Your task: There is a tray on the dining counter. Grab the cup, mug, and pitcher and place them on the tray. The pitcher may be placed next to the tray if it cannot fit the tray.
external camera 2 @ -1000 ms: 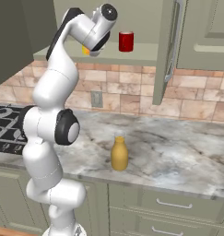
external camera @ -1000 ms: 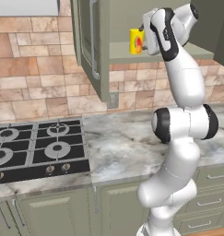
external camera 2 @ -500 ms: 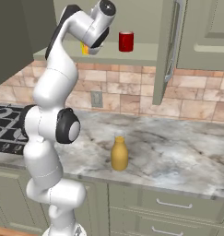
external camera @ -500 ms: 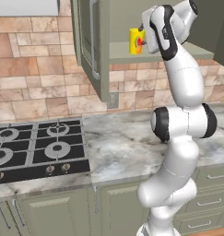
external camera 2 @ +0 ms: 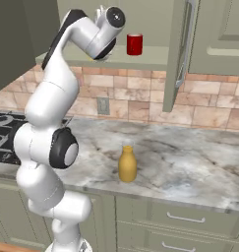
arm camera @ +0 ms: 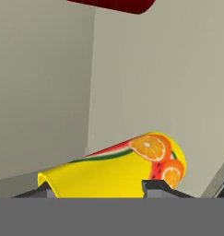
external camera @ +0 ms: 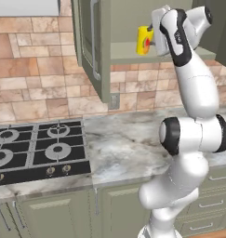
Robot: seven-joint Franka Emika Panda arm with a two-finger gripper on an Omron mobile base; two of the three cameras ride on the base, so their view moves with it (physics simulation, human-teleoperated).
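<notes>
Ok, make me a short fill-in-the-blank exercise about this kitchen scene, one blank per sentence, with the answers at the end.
1. The gripper is up at the open wall cabinet's shelf, its fingers on either side of the ______ cup.
2. The mug on that shelf is ______ in colour.
3. The pitcher stands upright on the marbled ______.
4. The left base view shows a gas ______ set in the counter.

Missing words: yellow; red; counter; stove
</notes>
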